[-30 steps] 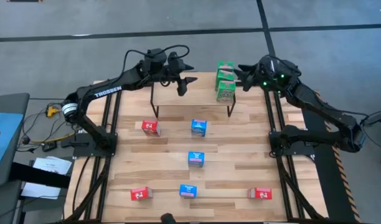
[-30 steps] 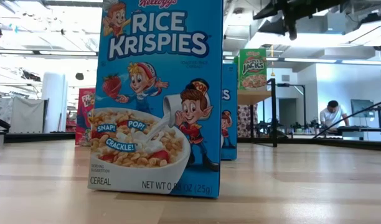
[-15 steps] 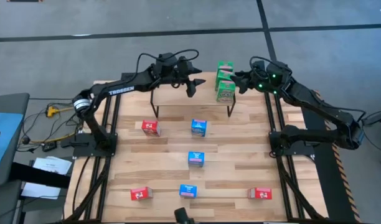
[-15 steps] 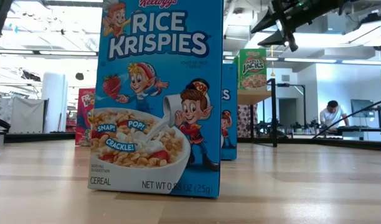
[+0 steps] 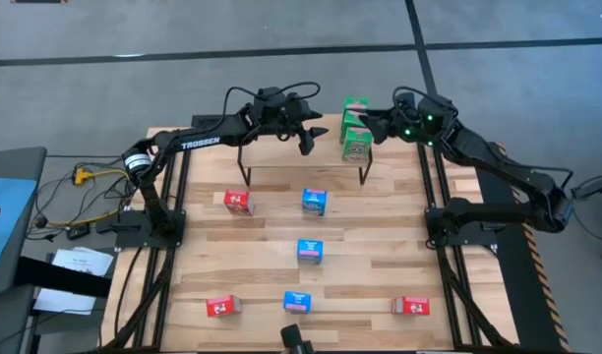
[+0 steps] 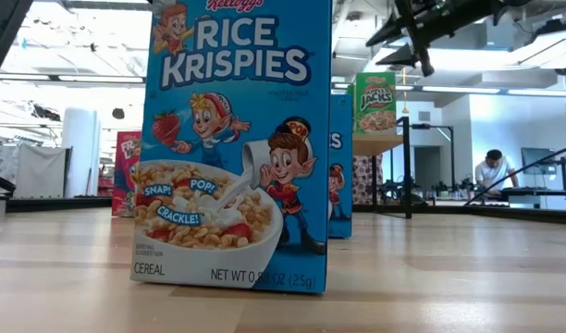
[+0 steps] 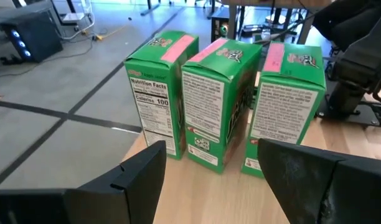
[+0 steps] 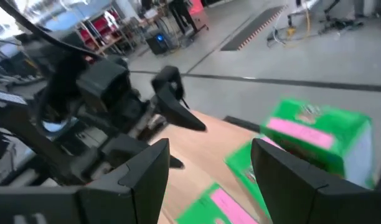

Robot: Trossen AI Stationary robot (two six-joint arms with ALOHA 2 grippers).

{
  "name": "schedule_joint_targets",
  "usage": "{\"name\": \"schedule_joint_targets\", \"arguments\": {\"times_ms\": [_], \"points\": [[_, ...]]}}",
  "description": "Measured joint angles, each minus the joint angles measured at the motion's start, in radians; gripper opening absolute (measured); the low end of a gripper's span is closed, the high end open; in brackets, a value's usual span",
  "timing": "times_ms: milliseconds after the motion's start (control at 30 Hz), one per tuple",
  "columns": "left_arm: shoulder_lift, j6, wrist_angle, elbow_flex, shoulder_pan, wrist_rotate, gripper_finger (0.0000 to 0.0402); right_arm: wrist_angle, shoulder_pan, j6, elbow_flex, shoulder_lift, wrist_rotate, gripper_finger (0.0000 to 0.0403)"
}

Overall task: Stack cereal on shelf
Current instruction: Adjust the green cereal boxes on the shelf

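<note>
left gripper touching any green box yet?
Apart. The left wrist view shows the open left gripper short of the three green boxes, with bare shelf top between its fingers and them.

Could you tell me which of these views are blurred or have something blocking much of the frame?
Right wrist view: motion blur smears the green boxes. Left wrist view: sharp, the three green boxes' print is readable. Low view: a blue cereal box fills the foreground and bright ceiling lights wash out the room behind. High view: evenly lit, no strong glare on the table.
</note>
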Motion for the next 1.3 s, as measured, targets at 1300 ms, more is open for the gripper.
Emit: {"name": "schedule_joint_targets", "arguments": {"times_ms": [1300], "points": [[-0.351, 0.091, -0.314, 0.0, 0.0, 0.001, 0.0242, -0.793, 0.01, -0.775, 0.632, 0.389, 0.004, 0.025]]}}
